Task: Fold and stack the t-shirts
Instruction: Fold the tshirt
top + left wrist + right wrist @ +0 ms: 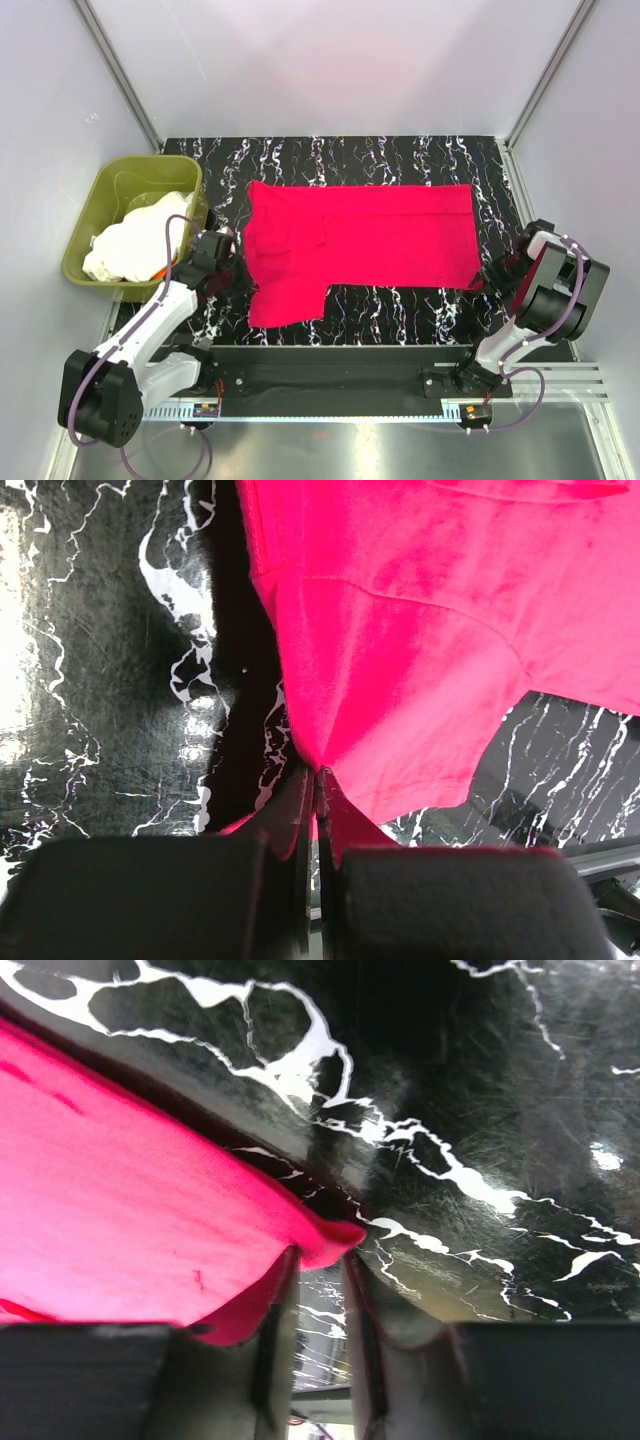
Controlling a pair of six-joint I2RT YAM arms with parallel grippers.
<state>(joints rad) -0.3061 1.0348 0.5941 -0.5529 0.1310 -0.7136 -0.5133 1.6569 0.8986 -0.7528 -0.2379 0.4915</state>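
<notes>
A: Black marbled worktop (400, 160), pale walls around it. Where's the red t-shirt (370, 235)?
B: Spread flat across the middle.
A: The left end effector (318, 780)?
B: Clamped tight on the shirt's left edge, with cloth bunched at the fingertips.
A: And the right end effector (320, 1265)?
B: Jaws partly apart at the shirt's near right corner. The corner seems to lie loose there, though the view is tight.
A: The white t-shirts (135, 240)?
B: Heaped in the green tub (95, 200) at the left.

Soft matt cloth red t-shirt (380, 235); glossy marbled table (400, 160); smooth plastic tub (112, 192).
</notes>
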